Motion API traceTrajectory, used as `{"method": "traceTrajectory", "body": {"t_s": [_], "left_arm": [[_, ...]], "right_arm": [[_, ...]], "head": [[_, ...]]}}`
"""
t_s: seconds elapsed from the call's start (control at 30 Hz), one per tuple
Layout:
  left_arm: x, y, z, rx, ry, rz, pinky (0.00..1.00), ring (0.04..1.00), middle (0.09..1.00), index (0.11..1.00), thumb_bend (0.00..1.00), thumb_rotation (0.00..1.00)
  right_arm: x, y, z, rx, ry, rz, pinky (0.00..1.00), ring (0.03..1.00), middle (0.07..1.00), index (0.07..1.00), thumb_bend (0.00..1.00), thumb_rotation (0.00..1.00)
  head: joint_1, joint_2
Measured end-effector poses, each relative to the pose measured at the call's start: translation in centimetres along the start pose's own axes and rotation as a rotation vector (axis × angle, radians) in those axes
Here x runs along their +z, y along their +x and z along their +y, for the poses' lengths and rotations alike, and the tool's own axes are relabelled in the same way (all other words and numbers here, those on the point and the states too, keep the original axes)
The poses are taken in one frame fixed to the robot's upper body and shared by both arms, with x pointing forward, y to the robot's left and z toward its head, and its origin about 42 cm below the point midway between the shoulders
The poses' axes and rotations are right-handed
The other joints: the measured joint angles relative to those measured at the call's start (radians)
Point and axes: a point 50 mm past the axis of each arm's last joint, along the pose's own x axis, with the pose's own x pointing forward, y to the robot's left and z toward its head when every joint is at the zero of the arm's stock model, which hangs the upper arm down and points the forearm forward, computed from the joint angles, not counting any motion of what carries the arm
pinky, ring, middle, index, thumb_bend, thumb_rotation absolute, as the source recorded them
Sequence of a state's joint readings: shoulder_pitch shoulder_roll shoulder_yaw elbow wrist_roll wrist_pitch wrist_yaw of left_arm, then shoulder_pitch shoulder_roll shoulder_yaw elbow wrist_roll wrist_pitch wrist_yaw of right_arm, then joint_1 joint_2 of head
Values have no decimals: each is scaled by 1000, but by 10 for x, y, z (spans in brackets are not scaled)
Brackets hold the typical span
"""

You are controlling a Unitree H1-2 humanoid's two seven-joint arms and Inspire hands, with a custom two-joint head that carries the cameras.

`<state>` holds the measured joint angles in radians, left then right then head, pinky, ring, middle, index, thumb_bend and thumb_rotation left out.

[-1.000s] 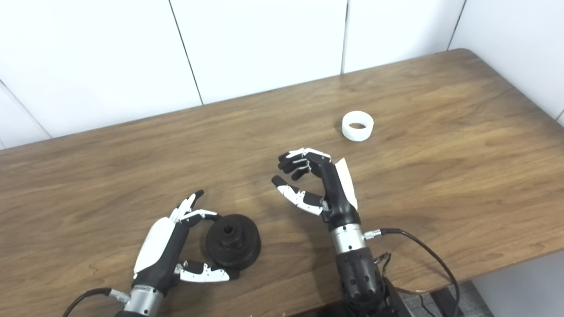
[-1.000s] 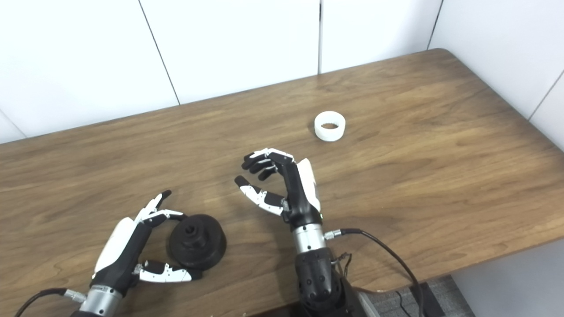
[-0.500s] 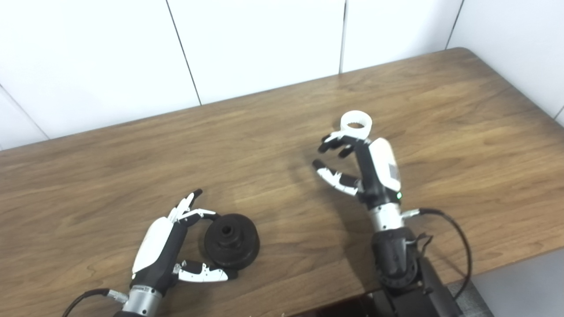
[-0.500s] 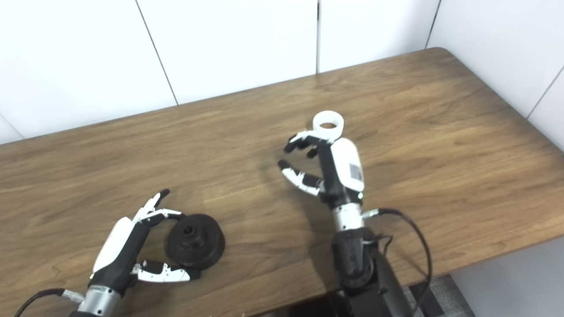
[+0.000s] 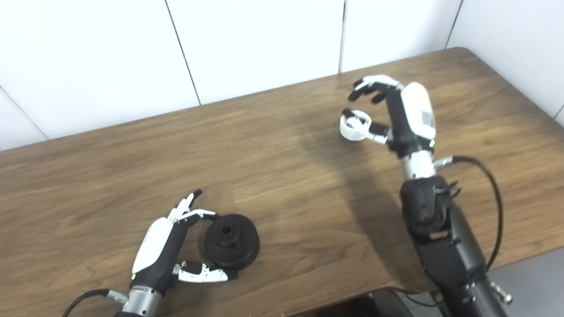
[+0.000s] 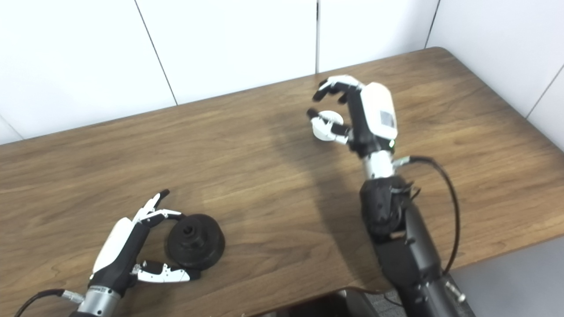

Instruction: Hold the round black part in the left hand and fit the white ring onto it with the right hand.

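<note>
The round black part (image 5: 231, 240) lies flat on the table near the front left, its centre hole facing up. My left hand (image 5: 165, 246) rests beside it, open, with fingers and thumb curved around its left side; contact is unclear. The white ring (image 5: 354, 128) lies on the table at the back right. My right hand (image 5: 396, 112) hovers over it, partly closed, with the thumb crossing in front of the ring and the fingers (image 5: 374, 86) arched above and behind it. The ring sits on the table, not held.
The wooden table (image 5: 282, 167) ends at a front edge (image 5: 335, 295) close to the black part and a right edge near the wall. White wall panels (image 5: 260, 44) stand behind. A black cable (image 5: 491, 198) loops from the right forearm.
My right hand has travelled from the table's middle back and to the right, now arched over the white ring. The left hand and black part have not moved.
</note>
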<state>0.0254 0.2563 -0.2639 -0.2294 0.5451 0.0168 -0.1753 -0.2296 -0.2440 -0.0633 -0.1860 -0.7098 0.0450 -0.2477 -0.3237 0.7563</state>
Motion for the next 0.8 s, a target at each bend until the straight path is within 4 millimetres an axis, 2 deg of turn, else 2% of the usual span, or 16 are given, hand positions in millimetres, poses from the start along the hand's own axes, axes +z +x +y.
{"method": "traceTrajectory", "body": {"t_s": [0.17,0.23,0.27,0.3,0.33,0.37,0.57,0.7,0.8], "left_arm": [[0,0,-1,-1,-1,-1,1000,1000,1000,552,916,189],[0,0,-1,-1,-1,-1,1000,1000,1000,551,917,196],[0,0,-1,-1,-1,-1,1000,1000,1000,551,917,197],[0,0,-1,-1,-1,-1,1000,1000,1000,552,915,196],[0,0,-1,-1,-1,-1,1000,1000,1000,552,914,195],[0,0,-1,-1,-1,-1,1000,1000,1000,552,913,195],[0,0,-1,-1,-2,0,1000,1000,1000,552,916,200],[1,0,-1,-2,-2,-1,1000,1000,1000,553,916,179],[1,0,-1,-2,-3,-1,1000,1000,1000,554,914,179]], "right_arm": [[-8,10,3,49,-37,47,523,672,717,498,503,153],[-15,15,5,107,-63,84,585,757,804,498,504,159],[-19,17,6,138,-81,101,594,770,818,498,504,160],[-23,18,6,163,-98,115,626,812,856,620,573,259],[-28,22,5,200,-121,135,658,854,892,700,625,326],[-31,23,5,216,-132,147,669,868,904,727,643,349],[-39,33,9,305,-166,198,753,952,986,812,767,508],[-45,32,18,392,-177,234,806,984,1000,868,872,629],[-52,34,19,448,-209,263,843,995,1000,891,920,663]], "head": [[0,0],[2,0],[2,0],[2,0],[3,0],[5,-2],[11,0],[14,3],[15,5]]}}
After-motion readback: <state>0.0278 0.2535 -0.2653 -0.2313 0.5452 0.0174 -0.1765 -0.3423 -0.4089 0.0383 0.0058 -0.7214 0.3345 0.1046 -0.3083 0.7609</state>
